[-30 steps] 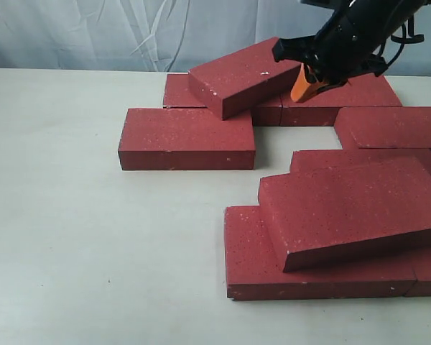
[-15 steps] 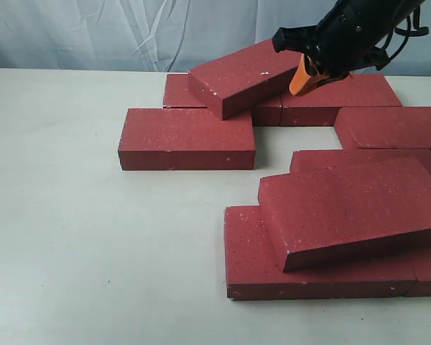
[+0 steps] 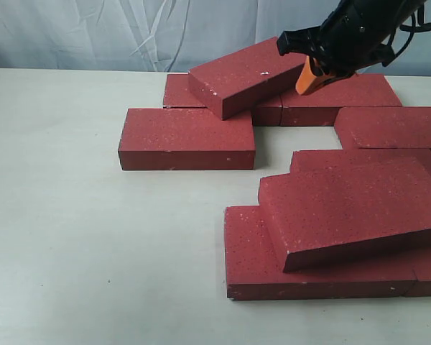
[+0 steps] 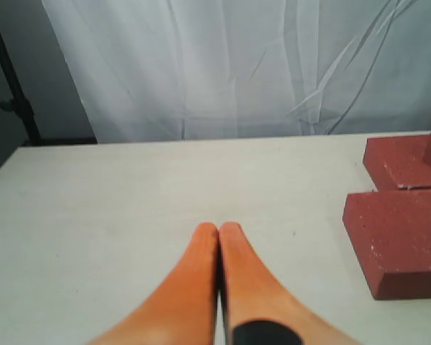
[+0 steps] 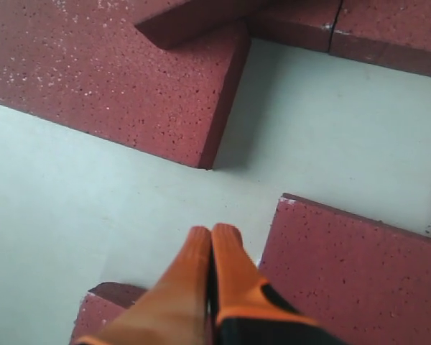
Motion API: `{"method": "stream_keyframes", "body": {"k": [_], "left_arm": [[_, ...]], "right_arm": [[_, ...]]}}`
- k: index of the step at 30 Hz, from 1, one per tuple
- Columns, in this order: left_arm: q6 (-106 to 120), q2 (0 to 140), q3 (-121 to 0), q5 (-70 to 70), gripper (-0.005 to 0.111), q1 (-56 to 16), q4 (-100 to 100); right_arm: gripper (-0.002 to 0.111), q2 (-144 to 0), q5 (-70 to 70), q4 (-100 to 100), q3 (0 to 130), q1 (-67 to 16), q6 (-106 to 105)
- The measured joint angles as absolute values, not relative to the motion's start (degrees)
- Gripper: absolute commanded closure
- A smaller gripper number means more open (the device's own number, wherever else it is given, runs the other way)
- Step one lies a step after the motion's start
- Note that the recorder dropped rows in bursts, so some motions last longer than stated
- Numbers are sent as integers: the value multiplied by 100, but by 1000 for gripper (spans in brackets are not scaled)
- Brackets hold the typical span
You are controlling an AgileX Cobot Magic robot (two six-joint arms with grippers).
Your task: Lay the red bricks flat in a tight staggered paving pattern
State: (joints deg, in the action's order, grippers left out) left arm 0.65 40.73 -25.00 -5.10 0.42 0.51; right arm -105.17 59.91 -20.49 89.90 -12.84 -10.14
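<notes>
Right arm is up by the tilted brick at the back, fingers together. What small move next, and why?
Probably open the right gripper and lower it around the nearest end of the tilted brick. Its fingers are pressed together and hold nothing, and that brick lies propped across the back-row bricks and the flat brick in front, not flat.

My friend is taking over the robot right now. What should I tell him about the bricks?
Left gripper: shut, empty, over bare table, touching no brick.
Right gripper: shut, empty, hanging over the gap between bricks.
Several bricks lie flat, like the front-left brick and the far-right brick, but with gaps.
Not flat: the leaning brick propped on the far row, and the tilted brick resting on the near-right ones.
Left to do: lay both flat, then push everything tight and staggered.
</notes>
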Motion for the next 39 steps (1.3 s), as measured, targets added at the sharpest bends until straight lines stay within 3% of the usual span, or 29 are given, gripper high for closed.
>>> {"method": "stream_keyframes", "body": {"k": [20, 39], "left_arm": [[0, 7277, -4213, -2844, 107, 42, -455], [45, 8849, -5029, -2980, 107, 42, -622]], "right_arm": [[109, -10517, 5990, -2009, 8990, -1284, -1014], [109, -10482, 5626, -1691, 8226, -1284, -534]]}}
